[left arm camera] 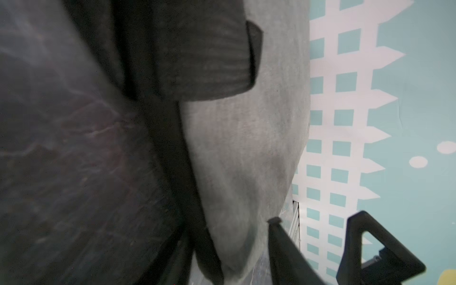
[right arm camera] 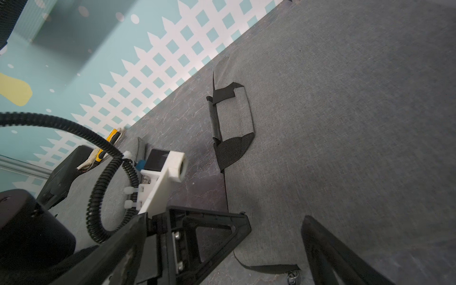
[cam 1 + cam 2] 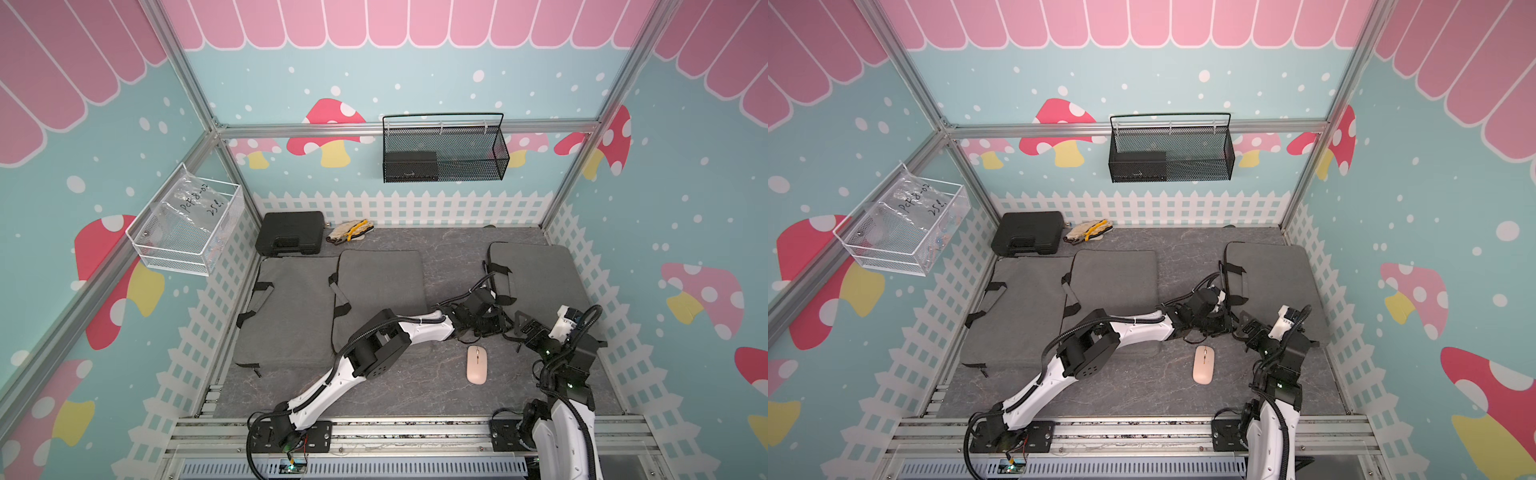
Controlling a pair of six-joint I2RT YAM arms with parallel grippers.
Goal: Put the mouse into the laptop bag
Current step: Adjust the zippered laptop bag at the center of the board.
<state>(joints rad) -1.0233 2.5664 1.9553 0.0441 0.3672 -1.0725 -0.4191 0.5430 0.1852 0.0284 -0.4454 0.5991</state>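
Note:
The pink mouse lies on the dark mat, free of both grippers. The grey laptop bag lies flat at the right. My left gripper is at its near left corner. In the left wrist view the bag has its black-trimmed edge between the fingers of this gripper; the picture is blurred and a pinch is not clear. My right gripper hangs open and empty beside it, over the bag, with its jaws wide apart.
Two more grey bags lie at the left and middle. A black case and gloves sit at the back. A black mesh basket and a white wire basket hang on the walls.

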